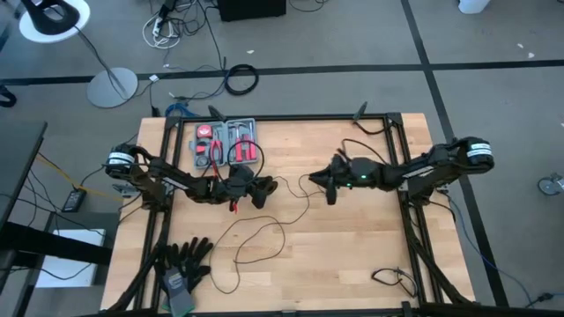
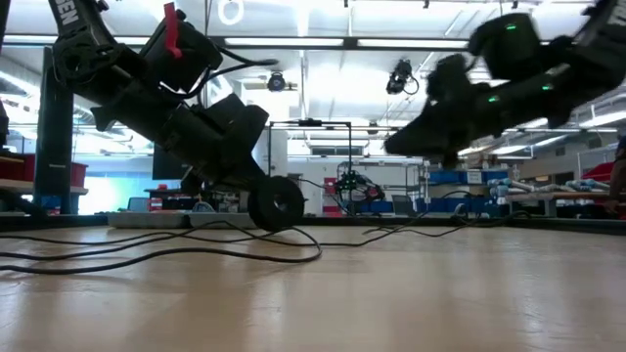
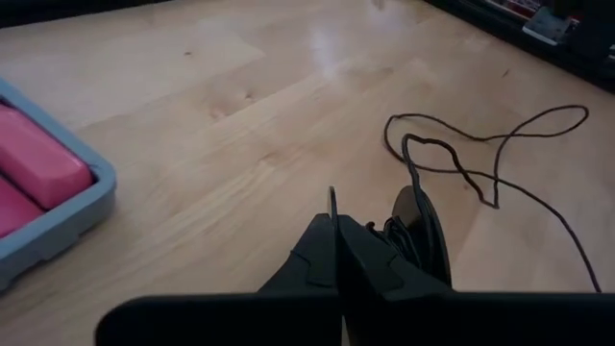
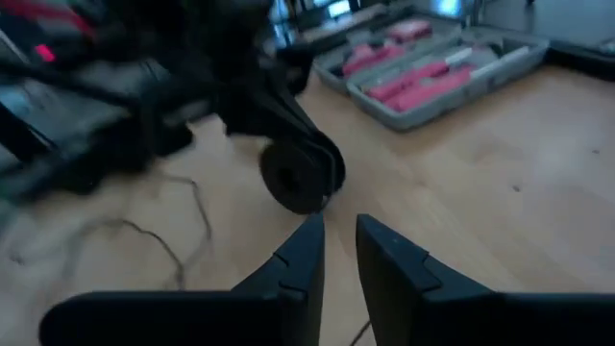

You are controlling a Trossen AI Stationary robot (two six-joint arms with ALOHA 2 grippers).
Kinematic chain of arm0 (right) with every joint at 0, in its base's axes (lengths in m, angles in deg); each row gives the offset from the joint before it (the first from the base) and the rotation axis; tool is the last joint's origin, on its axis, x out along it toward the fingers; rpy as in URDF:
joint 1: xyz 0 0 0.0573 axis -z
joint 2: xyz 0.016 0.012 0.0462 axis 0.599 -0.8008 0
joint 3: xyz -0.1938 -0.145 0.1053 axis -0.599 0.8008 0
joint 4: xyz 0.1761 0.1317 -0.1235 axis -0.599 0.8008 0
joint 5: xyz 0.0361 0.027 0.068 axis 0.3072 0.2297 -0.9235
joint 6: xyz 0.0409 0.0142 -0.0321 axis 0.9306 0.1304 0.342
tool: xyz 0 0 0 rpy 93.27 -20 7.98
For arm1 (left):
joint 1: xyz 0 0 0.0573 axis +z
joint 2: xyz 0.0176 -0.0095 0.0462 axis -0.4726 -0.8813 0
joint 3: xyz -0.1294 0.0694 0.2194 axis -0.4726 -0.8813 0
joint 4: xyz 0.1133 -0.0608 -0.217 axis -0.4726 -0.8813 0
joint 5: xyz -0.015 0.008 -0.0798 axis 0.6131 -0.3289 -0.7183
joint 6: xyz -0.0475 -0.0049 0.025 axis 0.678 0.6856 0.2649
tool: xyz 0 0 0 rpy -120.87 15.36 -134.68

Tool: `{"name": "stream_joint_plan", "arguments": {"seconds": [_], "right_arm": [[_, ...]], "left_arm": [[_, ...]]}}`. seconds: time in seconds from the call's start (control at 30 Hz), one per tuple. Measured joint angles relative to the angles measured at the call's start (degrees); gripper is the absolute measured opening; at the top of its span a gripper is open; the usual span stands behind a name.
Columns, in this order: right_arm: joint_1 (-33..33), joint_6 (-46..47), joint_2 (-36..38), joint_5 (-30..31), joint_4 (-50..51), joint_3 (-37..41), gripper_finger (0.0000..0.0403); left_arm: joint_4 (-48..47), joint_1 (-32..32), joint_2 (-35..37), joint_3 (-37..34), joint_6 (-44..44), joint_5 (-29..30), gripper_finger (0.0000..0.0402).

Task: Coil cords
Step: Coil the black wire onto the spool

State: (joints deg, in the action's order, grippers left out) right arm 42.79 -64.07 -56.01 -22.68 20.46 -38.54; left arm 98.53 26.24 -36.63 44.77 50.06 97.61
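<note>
wooden table [image 1: 352, 255]: butcher-block top in a black frame; left gripper [image 1: 263, 188]: near table centre, fingers fully closed with the round black disc [image 2: 277, 202] at their tip, disc held just above the wood; thin black cord [image 1: 256, 236]: loose loops strewn across the table's middle, trailing from the disc toward the near edge; right gripper [image 4: 338, 238]: raised above the table, facing the disc, fingers narrowly parted, nothing between them; grey tool tray [image 1: 226, 143]: far-left part of the table, red-handled tools inside; black gloves [image 1: 182, 261]: near-left corner.
</note>
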Motion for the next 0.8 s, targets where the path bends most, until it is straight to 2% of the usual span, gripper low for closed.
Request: {"name": "stream_joint_plan", "arguments": {"seconds": [0.07, 0.23, 0.53, 0.8], "right_arm": [[0.00, -0.41, -2.52, 0.39, 3.07, -2.64, 0.0064], [-0.69, 3.56, -9.42, 0.42, 3.55, -6.78, 0.0077], [-3.39, 4.67, -20.01, 0.11, 1.30, -14.07, 0.0149], [-3.72, 0.31, -22.46, 0.77, 2.37, -16.75, 0.0183]], "left_arm": [[0.62, -0.28, 0.00, -0.02, -1.11, 0.11, 0.0000], [0.74, -1.23, 0.00, 0.00, -5.02, 1.67, 0.0000], [0.98, -2.52, 0.00, 0.00, -10.06, 4.00, 0.0000], [0.96, -2.94, 0.00, 0.00, -10.04, 4.30, 0.0000]]}}
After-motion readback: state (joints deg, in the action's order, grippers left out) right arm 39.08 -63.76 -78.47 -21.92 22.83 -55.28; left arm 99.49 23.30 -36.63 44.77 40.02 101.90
